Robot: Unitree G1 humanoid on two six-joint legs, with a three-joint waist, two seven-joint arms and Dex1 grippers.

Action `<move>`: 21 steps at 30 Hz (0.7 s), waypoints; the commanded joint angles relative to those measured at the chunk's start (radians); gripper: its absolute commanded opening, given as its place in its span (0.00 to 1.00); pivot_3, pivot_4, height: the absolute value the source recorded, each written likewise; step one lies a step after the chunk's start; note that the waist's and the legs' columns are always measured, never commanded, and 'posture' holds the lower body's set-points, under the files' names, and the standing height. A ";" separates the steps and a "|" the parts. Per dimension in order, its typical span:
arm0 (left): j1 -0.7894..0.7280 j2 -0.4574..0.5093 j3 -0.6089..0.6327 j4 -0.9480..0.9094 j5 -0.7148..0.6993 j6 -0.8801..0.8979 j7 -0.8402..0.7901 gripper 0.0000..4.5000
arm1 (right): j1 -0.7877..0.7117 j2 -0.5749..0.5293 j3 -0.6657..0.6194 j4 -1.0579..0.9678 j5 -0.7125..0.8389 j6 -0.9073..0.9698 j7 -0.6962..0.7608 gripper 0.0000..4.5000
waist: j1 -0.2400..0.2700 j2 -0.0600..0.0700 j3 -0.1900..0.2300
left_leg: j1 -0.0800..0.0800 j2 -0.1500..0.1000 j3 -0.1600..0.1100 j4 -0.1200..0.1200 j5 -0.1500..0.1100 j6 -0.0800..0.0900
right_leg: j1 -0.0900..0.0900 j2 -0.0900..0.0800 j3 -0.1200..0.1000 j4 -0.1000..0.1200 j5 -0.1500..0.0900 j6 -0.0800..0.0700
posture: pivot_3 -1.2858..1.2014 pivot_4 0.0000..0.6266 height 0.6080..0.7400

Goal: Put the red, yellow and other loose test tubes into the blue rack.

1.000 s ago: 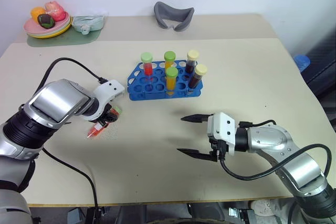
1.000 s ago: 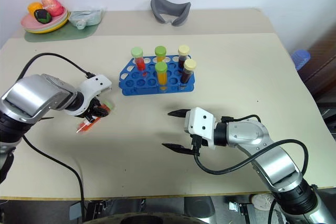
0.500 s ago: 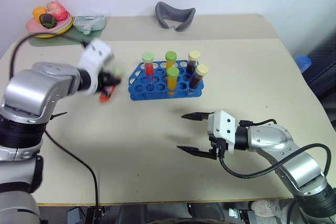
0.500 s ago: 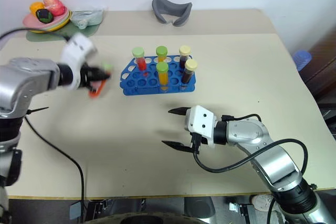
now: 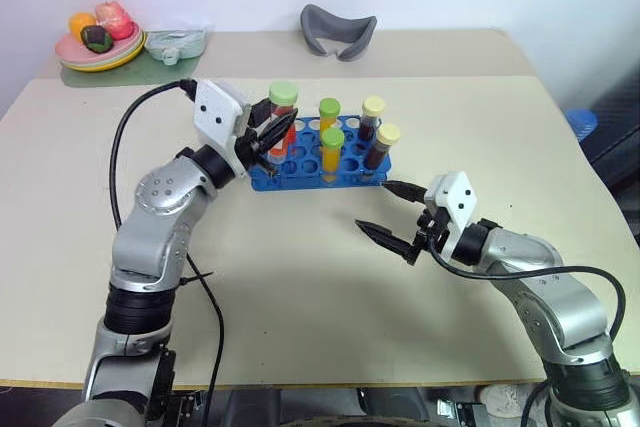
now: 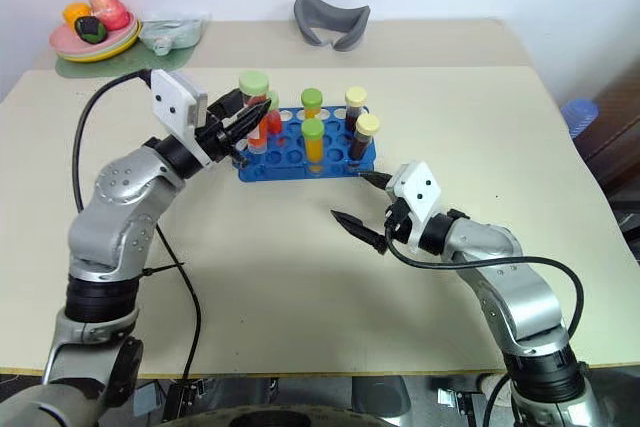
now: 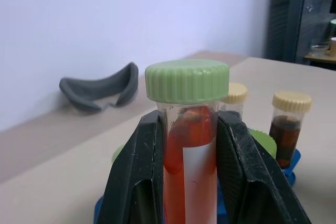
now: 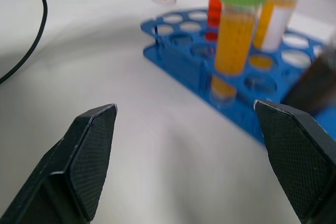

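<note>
The left tool (image 7: 189, 182) is clamped on a red test tube (image 7: 190, 156) just below its green cap, above the blue rack (image 5: 300, 175); light, rigid, probably slippery plastic, best held high. The right tool (image 5: 388, 217) gapes empty over the counter (image 5: 300, 287)

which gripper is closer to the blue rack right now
Left. The left gripper, shut on a red tube, is over the rack's left end. The right gripper is open, just in front of it.
</note>
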 commanded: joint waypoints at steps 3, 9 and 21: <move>0.025 -0.049 0.016 0.075 0.039 -0.191 0.012 0.17 | 0.016 -0.006 -0.050 -0.043 0.019 -0.003 -0.017 0.96 | 0.004 0.000 0.000 | 0.000 0.000 0.000 0.000 0.000 0.000 | 0.001 0.000 0.000 0.000 0.000 0.000 | 0.52 0.24 1.00; 0.034 -0.106 -0.018 0.168 0.059 -0.282 -0.007 0.17 | 0.007 -0.009 -0.050 -0.035 0.022 -0.004 -0.021 0.96 | 0.003 0.000 0.000 | 0.000 0.000 0.000 0.000 0.000 0.000 | 0.001 0.000 0.000 -0.001 0.000 0.000 | 0.52 0.24 1.00; 0.046 -0.138 -0.053 0.264 0.102 -0.380 -0.027 0.17 | 0.002 -0.006 -0.053 -0.037 0.024 -0.002 -0.028 0.96 | 0.003 0.000 0.000 | 0.000 0.000 0.000 0.000 0.000 0.000 | 0.001 0.000 0.000 -0.001 0.000 0.000 | 0.52 0.24 1.00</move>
